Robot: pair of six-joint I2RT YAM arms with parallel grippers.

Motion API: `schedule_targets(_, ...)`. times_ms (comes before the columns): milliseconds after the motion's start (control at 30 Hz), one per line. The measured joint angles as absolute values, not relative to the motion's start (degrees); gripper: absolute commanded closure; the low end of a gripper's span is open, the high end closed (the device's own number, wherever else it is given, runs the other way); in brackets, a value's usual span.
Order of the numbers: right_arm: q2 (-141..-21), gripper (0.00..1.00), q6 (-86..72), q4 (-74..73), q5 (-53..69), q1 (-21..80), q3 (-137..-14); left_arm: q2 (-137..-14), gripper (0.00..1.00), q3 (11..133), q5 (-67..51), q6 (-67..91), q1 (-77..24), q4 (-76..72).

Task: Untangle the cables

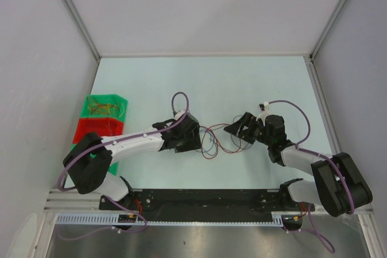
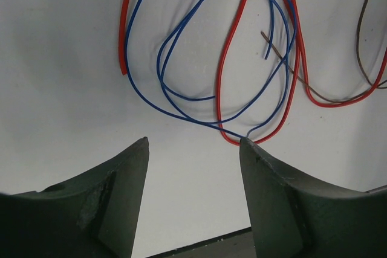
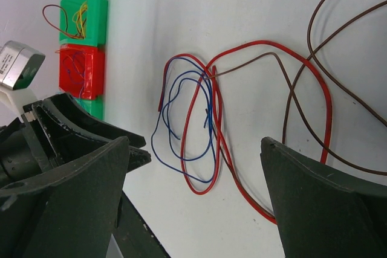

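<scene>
cables [image 1: 216,139] lay tangled mid-frame on the tabletop [image 1: 242,83], between both arms. left gripper [image 2: 193,149] and right gripper [image 3: 193,149] had jaws open, holding nothing. picking step; next needs one strand, probably red wire [image 2: 227,70], pinched.

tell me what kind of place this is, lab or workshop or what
Probably a robot test cell in a lab: a bare white table boxed in by plain white panels, with small red and green sorting bins and loose tangled cables between two arms.

Cables [image 1: 219,140] on table, between both claws.
</scene>
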State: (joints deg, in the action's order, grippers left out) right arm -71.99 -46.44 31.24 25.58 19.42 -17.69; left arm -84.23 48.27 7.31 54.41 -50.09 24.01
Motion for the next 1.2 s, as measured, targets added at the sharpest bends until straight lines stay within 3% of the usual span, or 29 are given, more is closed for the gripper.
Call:
schedule_targets(200, -71.99, 0.07, -46.44, 31.59, 26.0, 19.42, -17.69, -85.84, 0.35, 48.93, 8.43, 56.55, -50.17, 22.59)
schedule_targets(367, -71.99, 0.07, -46.46, 31.62, 26.0, 19.38, -17.67, -89.91, 0.47, 51.44, 8.88, 57.04, -50.28, 21.87)
schedule_targets(467, -71.99, 0.06, -46.46, 31.64, 26.04, 19.38, -17.67, -93.06, 0.67, 52.86, 8.88, 57.06, -50.59, 21.5)
schedule_targets(500, -71.99, 0.07, -46.46, 31.64, 26.04, 19.38, -17.67, -93.65, 0.83, 53.12, 8.91, 57.21, -50.72, 21.54)
schedule_targets(633, -71.99, 0.07, -46.46, 31.75, 26.22, 19.35, -17.67, -95.48, 0.99, 55.31, 9.13, 57.21, -51.33, 22.74)
schedule_targets(1033, -71.99, 0.07, -46.48, 32.05, 26.44, 19.25, -17.58, -91.11, 1.0, 63.05, 15.09, 54.83, -51.86, 31.77)
schedule_targets(1200, -71.99, 0.07, -46.48, 32.05, 26.44, 19.25, -17.37, -86.15, 1.0, 71.66, 19.33, 50.0, -51.83, 37.91)
